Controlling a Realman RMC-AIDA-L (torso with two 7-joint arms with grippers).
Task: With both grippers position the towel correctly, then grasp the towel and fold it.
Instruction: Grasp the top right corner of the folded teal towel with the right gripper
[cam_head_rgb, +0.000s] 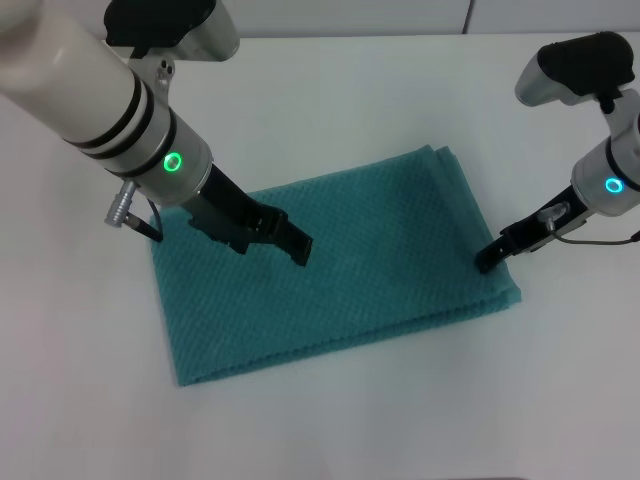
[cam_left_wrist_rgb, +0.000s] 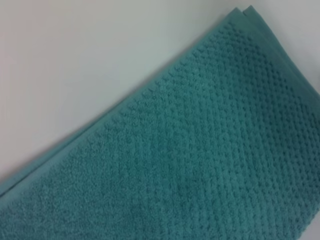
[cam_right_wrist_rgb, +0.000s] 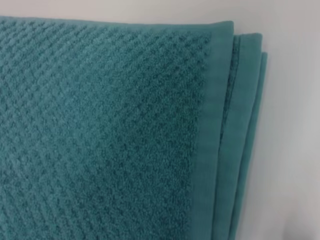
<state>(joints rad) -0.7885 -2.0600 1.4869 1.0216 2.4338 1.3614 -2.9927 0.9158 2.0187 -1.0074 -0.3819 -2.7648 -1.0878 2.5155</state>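
So the teal-green waffle-weave rectangular towel (cam_head_rgb: 330, 265) is lying flat on the white desk (cam_head_rgb: 330, 80), roughly in the middle, skewed so its long axis runs from about 8 o'clock up to 2 o'clock. It already looks doubled over, and you can see stacked edges in the right wrist view. The left claw (cam_head_rgb: 290, 240) is over the towel's 9 o'clock half, tips down near or on the cloth, and I can't tell if it's clenched or released. The right claw (cam_head_rgb: 490, 258) is at the 3 o'clock edge, low by the layered hem, and I can't tell its state either. My read is that we're at the positioning stage: nothing's lifted or visibly pinched, so the actual grasp and fold are still to come.
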